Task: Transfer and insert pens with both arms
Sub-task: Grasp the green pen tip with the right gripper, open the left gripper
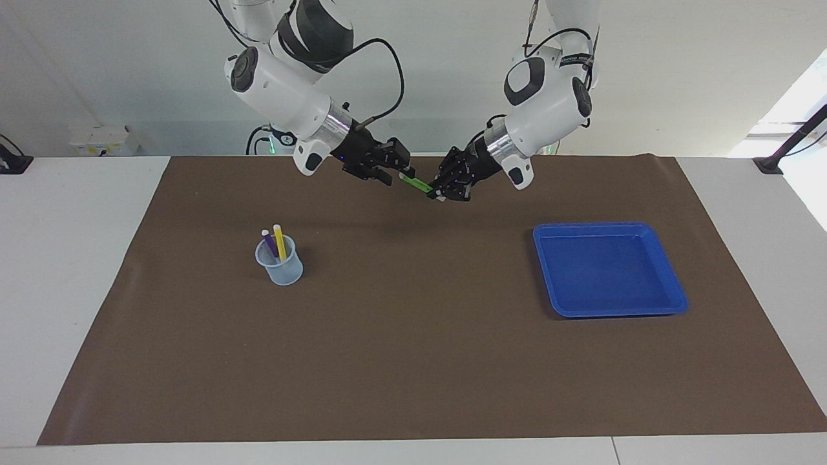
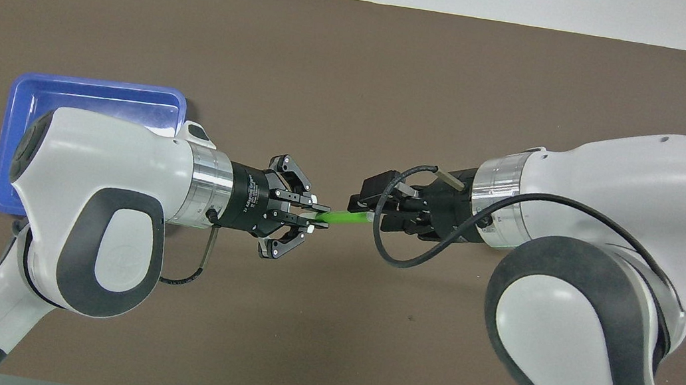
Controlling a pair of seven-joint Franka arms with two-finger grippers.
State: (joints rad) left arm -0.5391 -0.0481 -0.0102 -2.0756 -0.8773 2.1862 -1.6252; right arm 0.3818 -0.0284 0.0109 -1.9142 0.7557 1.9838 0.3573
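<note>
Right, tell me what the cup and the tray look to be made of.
Cup: probably thin clear plastic with a bluish tint; the pens show through its wall. Tray: likely moulded blue plastic, smooth and slightly glossy, with a rounded raised rim.

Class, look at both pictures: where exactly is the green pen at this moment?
The green pen is in the air over the brown mat, held at one end by the left gripper, its pale tip at the right gripper.
</note>
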